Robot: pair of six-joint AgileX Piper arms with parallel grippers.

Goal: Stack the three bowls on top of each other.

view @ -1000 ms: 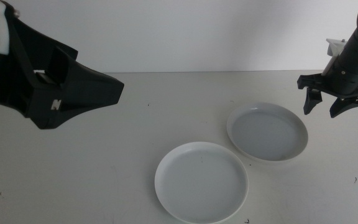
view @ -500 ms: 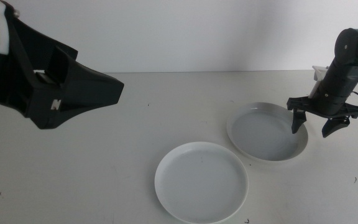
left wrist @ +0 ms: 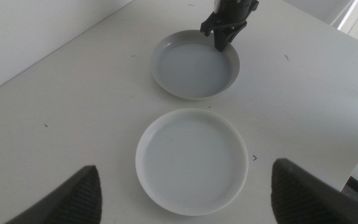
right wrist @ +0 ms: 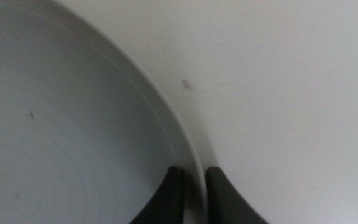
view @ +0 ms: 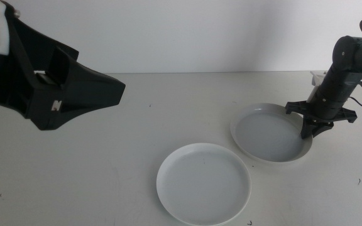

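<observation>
The right gripper (view: 312,127), jaws nipped on the right rim of the grey bowl (view: 270,132) at far right, seemingly firmly, should lift level toward the white bowl (view: 203,182).

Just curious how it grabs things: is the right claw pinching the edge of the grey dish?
Yes, the right gripper has one jaw inside and one outside the pale grey bowl's rim.
</observation>
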